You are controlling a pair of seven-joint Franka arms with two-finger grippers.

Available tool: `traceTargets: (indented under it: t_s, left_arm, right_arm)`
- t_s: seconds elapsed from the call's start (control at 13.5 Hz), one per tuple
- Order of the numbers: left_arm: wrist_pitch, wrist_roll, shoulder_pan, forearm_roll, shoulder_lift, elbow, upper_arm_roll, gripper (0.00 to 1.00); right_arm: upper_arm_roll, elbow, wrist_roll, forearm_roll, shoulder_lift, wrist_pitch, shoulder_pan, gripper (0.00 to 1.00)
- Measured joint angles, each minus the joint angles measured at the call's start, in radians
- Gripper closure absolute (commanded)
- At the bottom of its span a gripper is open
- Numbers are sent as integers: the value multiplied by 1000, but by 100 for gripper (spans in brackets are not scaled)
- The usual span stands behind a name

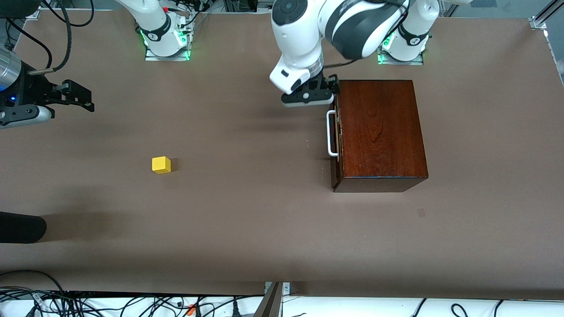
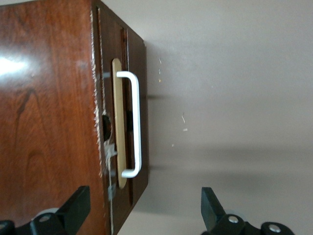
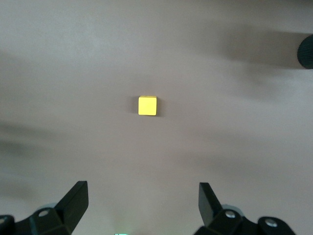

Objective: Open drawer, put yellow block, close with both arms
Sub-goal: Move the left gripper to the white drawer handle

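Sitting shut in the one mahogany box [image 1: 381, 132], the drawer [image 1: 336, 145] is waiting to be pulled. The left gripper [image 1: 308, 96] is hanging wide open, empty, over the box's corner by the white handle [image 1: 330, 134]; next it needs lowering around that handle. The right gripper [image 1: 79, 100] is hovering open, empty. The one yellow block [image 1: 161, 164] is lying on the table [image 1: 246, 220] toward the right arm's end.

I'm looking at a robotics lab: two white arms [image 1: 308, 39] are standing on bolted metal base plates [image 1: 167, 55] glowing green, a brown mat is covering the table [image 1: 246, 220], bundles of black cables [image 1: 110, 304] are trailing along its edge, and aluminium framing [image 1: 539, 20] is showing at a corner.
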Motion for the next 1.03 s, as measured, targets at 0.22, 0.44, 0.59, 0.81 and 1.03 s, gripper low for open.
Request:
traceTargets:
  t_s: [0.22, 0.44, 0.59, 0.81, 1.03]
  left_arm:
    - [29, -5, 0, 41, 54, 1, 1, 0]
    - [53, -5, 0, 75, 93, -3, 2, 0]
    - [84, -5, 0, 85, 107, -25, 2, 0]
    - [110, -5, 0, 122, 116, -63, 4, 0]
    - [144, -5, 1, 144, 127, -92, 10, 0]
  right_arm:
    - [0, 0, 0, 0, 0, 0, 0, 0]
    - [-1, 0, 0, 0, 0, 0, -1, 0]
    - [-2, 0, 0, 0, 0, 0, -2, 0]
    - [-2, 0, 0, 0, 0, 0, -2, 0]
    - [-3, 0, 0, 0, 0, 0, -2, 0]
